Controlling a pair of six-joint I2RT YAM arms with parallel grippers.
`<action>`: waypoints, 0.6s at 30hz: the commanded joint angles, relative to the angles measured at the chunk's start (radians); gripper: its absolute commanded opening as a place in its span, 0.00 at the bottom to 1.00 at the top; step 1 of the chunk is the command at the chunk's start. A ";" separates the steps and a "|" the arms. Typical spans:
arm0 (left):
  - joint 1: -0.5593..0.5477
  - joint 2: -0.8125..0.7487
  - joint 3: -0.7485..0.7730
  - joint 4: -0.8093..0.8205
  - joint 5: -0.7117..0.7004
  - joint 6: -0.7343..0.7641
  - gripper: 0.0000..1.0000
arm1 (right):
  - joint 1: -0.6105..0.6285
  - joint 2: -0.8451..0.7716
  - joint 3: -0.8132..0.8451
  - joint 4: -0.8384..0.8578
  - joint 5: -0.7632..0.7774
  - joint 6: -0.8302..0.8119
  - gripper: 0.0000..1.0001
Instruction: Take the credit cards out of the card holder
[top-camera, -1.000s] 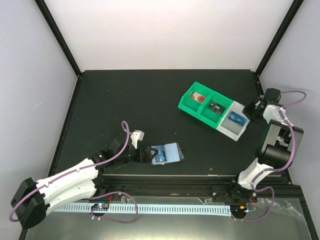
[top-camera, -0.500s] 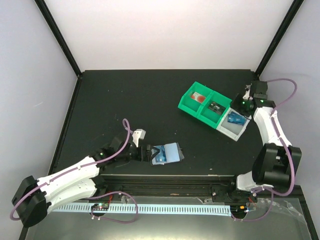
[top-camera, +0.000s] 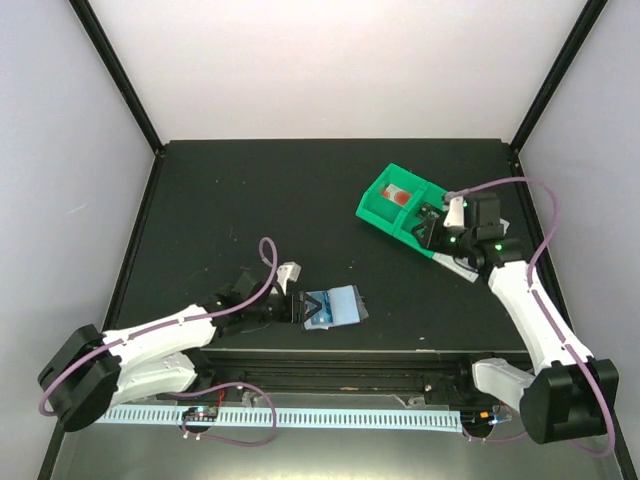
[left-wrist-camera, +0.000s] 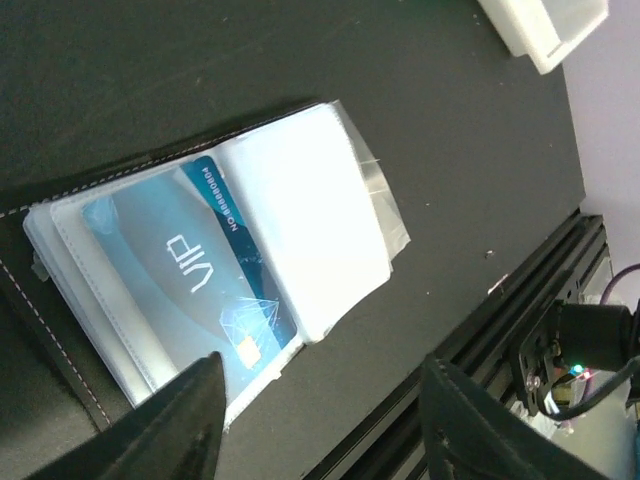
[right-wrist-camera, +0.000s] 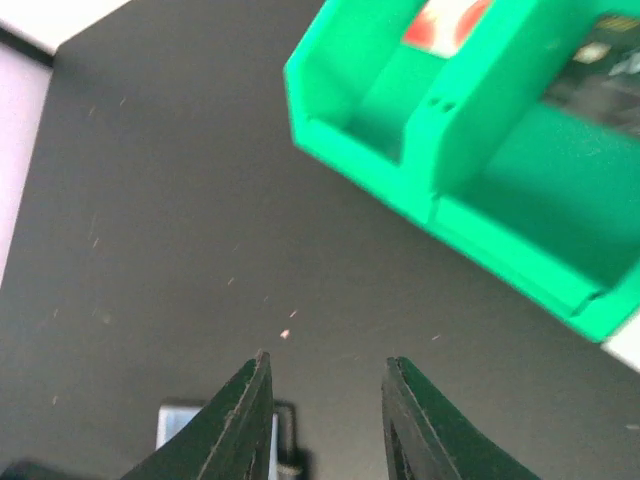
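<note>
The card holder (top-camera: 345, 302) lies open on the dark mat near the table's front edge. In the left wrist view its pale panels (left-wrist-camera: 300, 220) are spread flat, and a blue credit card (left-wrist-camera: 190, 280) marked VIP sits in the left pocket. My left gripper (top-camera: 297, 306) is low at the holder's left end. Its jaws (left-wrist-camera: 320, 395) stand apart with only the holder's near corner and bare mat between them. My right gripper (top-camera: 424, 231) hovers over the compartment tray (top-camera: 385, 205), open (right-wrist-camera: 325, 375) and empty.
The green tray (right-wrist-camera: 450, 130) holds a red-and-white item (right-wrist-camera: 445, 20) and a dark green item (right-wrist-camera: 600, 50). Its white end compartment (left-wrist-camera: 545, 30) lies partly under the right arm. The black frame rail (left-wrist-camera: 520, 300) runs just beyond the holder at the table's front edge.
The right arm has swung from the table's right edge leftward to above the tray. The left gripper has crept toward the holder and its jaws have narrowed.
</note>
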 joint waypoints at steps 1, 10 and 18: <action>0.008 0.060 -0.008 0.064 0.001 -0.003 0.49 | 0.105 -0.053 -0.087 0.119 -0.074 0.001 0.33; 0.010 0.160 -0.037 0.130 -0.023 -0.010 0.08 | 0.374 0.014 -0.171 0.243 -0.044 0.113 0.32; 0.010 0.264 -0.041 0.141 -0.027 -0.007 0.01 | 0.584 0.098 -0.246 0.427 -0.036 0.227 0.32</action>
